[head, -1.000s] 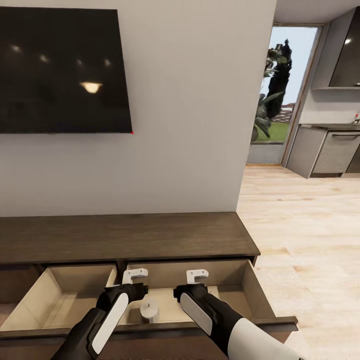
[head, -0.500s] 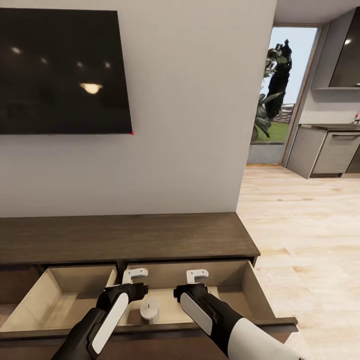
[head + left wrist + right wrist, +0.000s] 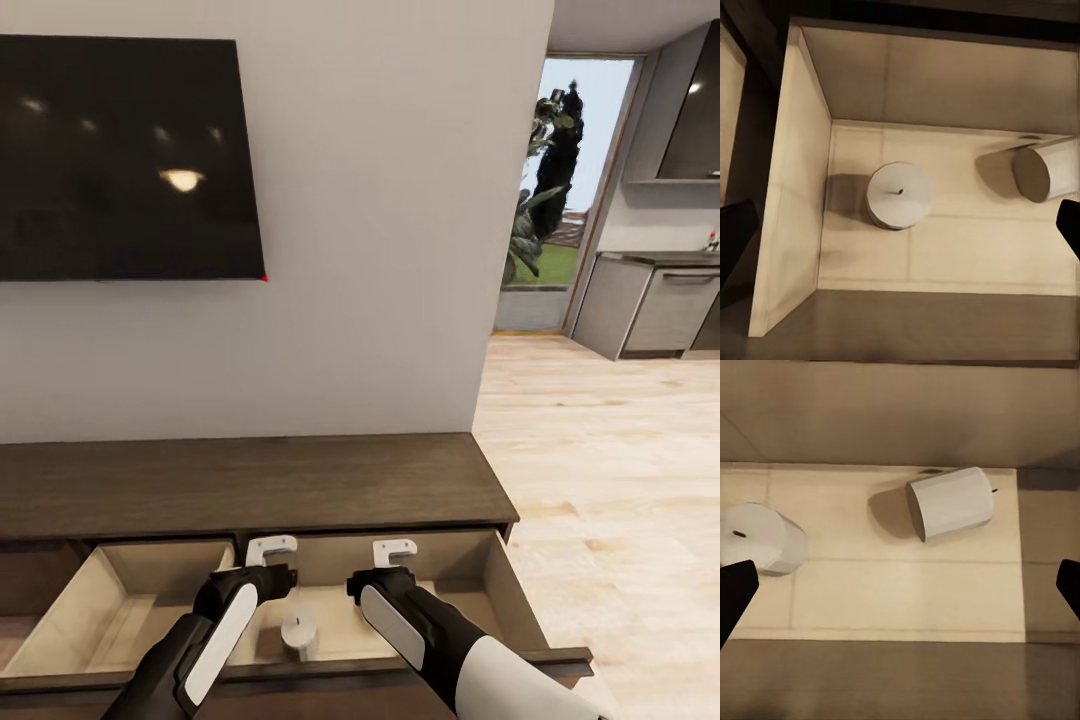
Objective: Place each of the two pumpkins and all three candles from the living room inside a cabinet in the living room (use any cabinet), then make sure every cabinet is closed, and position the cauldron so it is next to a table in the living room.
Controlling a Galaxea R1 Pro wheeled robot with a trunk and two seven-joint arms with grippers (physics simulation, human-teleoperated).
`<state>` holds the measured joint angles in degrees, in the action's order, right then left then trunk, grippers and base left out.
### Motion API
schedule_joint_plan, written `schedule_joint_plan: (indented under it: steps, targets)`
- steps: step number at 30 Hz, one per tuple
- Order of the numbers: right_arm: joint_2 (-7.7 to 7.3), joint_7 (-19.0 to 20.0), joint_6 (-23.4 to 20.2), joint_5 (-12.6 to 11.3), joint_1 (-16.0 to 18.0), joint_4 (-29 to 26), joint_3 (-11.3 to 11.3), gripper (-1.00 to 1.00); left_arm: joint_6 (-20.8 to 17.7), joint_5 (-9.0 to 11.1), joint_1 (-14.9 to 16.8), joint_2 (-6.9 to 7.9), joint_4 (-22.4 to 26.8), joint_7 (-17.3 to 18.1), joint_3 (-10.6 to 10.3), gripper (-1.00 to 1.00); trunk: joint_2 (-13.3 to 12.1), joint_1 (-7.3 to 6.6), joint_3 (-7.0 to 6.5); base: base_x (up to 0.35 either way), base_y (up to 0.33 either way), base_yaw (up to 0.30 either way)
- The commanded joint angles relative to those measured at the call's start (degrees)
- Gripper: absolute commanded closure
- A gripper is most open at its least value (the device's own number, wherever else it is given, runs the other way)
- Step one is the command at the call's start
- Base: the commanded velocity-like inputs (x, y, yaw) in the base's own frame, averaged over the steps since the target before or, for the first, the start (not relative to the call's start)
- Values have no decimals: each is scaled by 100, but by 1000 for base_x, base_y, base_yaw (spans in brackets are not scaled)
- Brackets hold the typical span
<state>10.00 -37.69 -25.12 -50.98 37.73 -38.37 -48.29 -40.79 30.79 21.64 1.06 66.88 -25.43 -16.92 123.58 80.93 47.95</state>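
Two candles sit in the cabinet's (image 3: 250,480) open right drawer (image 3: 500,580): an upright candle (image 3: 898,196) and a tipped candle (image 3: 949,502) at its 3 o'clock, apart. The left gripper (image 3: 270,548) and right gripper (image 3: 394,550) hover just above, fingers spread and empty. Judging from this, candle stowing is underway; next likely calls for withdrawing both arms and fetching remaining items. Since the earlier frame the view has shifted slightly; the candles lie as before.

Home living room: wall television (image 3: 125,160) above low wooden cabinet (image 3: 250,485).
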Motion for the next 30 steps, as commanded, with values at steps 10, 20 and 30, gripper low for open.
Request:
schedule_joint_plan:
  steps: [10,20,30]
  targets:
    - [0,-37,-20,-34,7,-3,-22,-100,-25,67,7,1,10,-58,-19,-100,-400,-221,-174,0,0,0]
    - [0,-43,-19,-34,7,-3,-23,-100,-32,73,7,13,67,-58,-20,-100,-801,-441,-354,-98,0,0]
    - [0,-48,-19,-28,7,-4,-23,-100,-43,85,7,17,166,-58,-22,-100,-1202,-660,-533,-18,0,0]
